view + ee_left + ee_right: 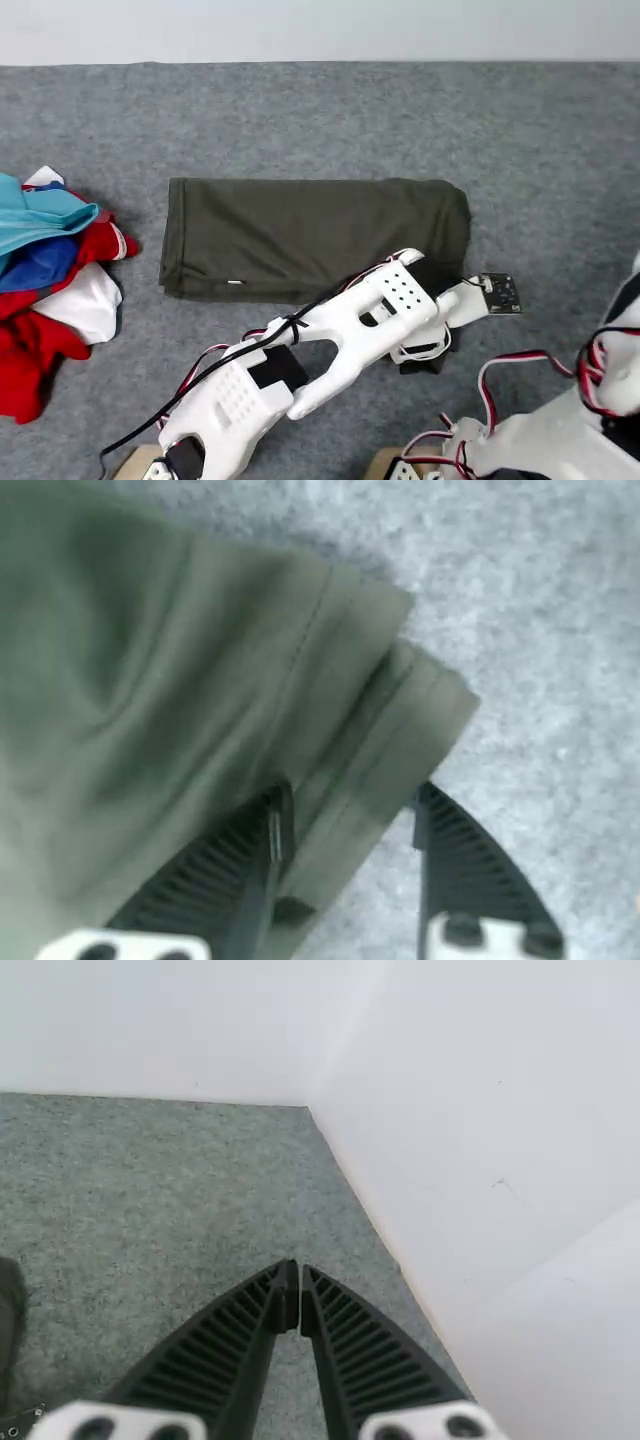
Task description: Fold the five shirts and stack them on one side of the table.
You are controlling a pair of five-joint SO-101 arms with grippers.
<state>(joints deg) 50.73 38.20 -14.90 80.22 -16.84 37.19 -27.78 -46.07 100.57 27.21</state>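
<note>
High view: the olive shirt (300, 235) lies flat in the centre of the frame, already folded into a long strip with its long axis running left to right. A pile of unfolded shirts (50, 290) in blue, red and white sits at the left edge, well apart from it. All of this rests on the grey felt table (400, 120). The left arm (340, 330) crosses from the lower left, its wrist over the strip's lower right corner. The right arm (560, 430) sits in the lower right corner of the frame, apart from the cloth. The left arm is clearly the nearer one.

Left wrist view: the left gripper (350, 795) is spread. One finger (250, 850) sits against the shirt's layered hem, and the other finger (460, 850) is over bare felt just beside the edge. The hem corner lies between the jaws but is not pinched yet. The rest of the shirt extends away toward the upper left of the frame. Judging by this, the next move is to close on this end.

Right wrist view: the right gripper (298, 1275) is pressed together and holds nothing. It is above bare felt near the white wall (480, 1110) and pointing away from the shirt.
</note>
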